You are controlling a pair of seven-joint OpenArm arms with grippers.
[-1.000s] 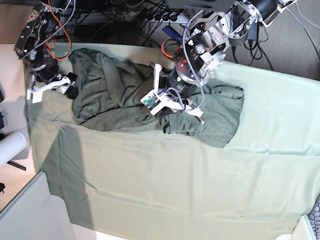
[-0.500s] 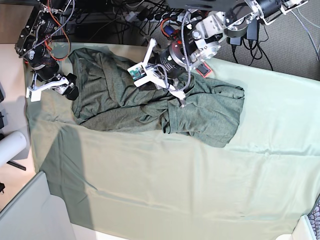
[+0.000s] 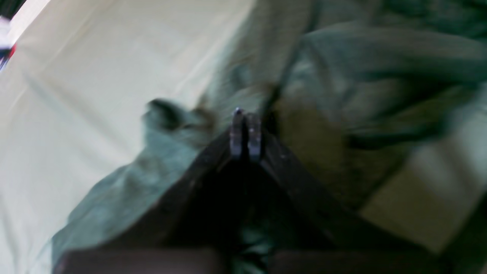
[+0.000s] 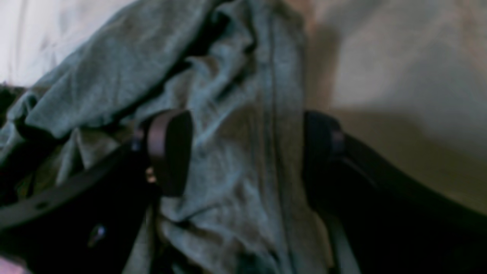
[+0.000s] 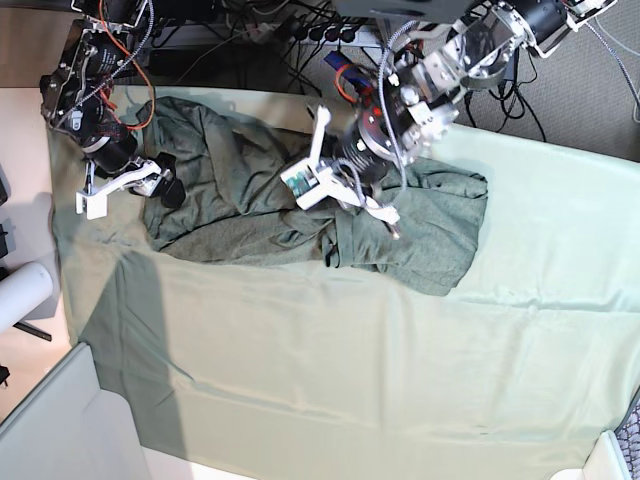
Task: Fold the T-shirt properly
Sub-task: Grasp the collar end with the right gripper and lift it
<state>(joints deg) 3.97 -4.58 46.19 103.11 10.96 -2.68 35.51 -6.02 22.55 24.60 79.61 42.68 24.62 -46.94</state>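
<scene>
The T-shirt (image 5: 250, 195) lies crumpled, dark grey-green, across the back middle of the table. My left gripper (image 5: 350, 200) hovers over its middle folds. In the left wrist view this gripper (image 3: 244, 114) is shut, its fingertips pressed together with no cloth visible between them, and the blurred T-shirt (image 3: 365, 68) lies beneath. My right gripper (image 5: 163, 186) is at the shirt's left edge. In the right wrist view it (image 4: 247, 156) stands open, its two dark pads on either side of a seamed fold of the T-shirt (image 4: 243, 114).
A pale mint tablecloth (image 5: 380, 370) covers the table. Cables and a power strip (image 5: 330, 30) run along the back edge. A white roll (image 5: 22, 295) lies off the table's left side, and a grey panel (image 5: 50, 420) stands at the lower left corner.
My left arm swung up and left, then came back down and right over the shirt's middle. My right gripper shifted right onto the shirt's left edge.
</scene>
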